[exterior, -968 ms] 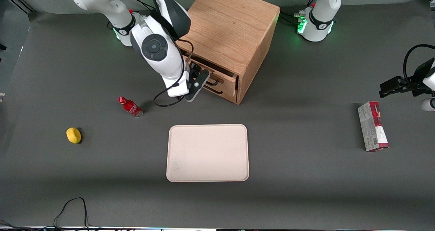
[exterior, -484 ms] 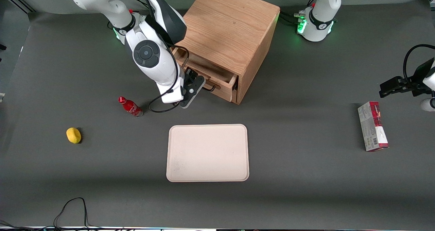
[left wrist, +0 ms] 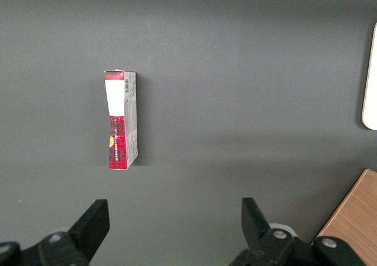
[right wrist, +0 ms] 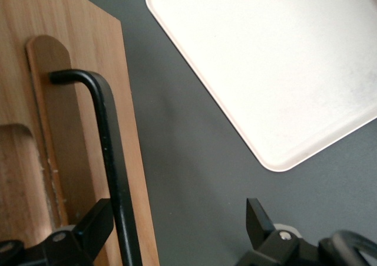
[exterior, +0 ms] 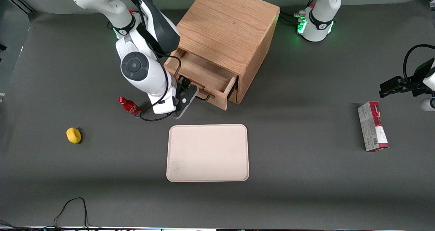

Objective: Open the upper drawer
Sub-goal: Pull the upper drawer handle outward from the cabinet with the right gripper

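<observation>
The upper drawer (exterior: 204,71) of the oak cabinet (exterior: 227,27) stands pulled out, and its shallow wooden inside shows. Its thin black wire handle (exterior: 205,96) runs along the drawer front (right wrist: 76,101), on the side nearer the front camera. My right gripper (exterior: 188,93) is at that handle, high above the table in front of the drawer. In the right wrist view the gripper (right wrist: 177,225) is open, with its fingers wide apart. The handle bar (right wrist: 112,160) lies against the inner face of one finger (right wrist: 97,225). The other finger hangs over bare mat.
A pale tray (exterior: 208,152) lies on the mat nearer the front camera than the cabinet. A red bottle (exterior: 130,106) lies close beside my wrist, and a yellow lemon-like object (exterior: 73,135) sits farther toward the working arm's end. A red-and-white box (exterior: 372,126) lies toward the parked arm's end.
The drawer has slid steadily farther out of the cabinet. My gripper and forearm have drawn away from the cabinet with the handle, toward the front camera and the working arm's end.
</observation>
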### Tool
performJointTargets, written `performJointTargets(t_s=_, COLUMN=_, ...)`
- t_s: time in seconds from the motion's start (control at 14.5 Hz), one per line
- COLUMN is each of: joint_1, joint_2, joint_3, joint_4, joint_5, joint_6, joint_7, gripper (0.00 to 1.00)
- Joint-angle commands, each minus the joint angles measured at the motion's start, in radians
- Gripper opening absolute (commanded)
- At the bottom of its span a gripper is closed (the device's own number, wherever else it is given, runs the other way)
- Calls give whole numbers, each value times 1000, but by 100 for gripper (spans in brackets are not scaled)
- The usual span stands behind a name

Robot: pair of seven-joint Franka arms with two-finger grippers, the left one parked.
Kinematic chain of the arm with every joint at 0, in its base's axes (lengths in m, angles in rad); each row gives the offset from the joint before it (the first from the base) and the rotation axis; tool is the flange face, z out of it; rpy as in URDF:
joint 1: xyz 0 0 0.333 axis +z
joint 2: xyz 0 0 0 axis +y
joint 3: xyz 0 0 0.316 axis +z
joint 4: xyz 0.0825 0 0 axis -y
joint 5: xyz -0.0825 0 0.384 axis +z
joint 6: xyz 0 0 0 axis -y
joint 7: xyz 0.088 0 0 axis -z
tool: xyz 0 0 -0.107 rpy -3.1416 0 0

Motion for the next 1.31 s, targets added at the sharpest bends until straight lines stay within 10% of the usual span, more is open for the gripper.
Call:
performJointTargets(t_s=0.0, joint_1=-7, joint_2=48, joint_3=1, joint_4=70, joint_5=-1, joint_6=-30, joint_7=-26, gripper=100)
performJointTargets(t_s=1.24, joint_1=-87, joint_2=157, joint_3=1, joint_4=225, joint_5=-3, joint_6=-109, joint_7=-19, gripper=100)
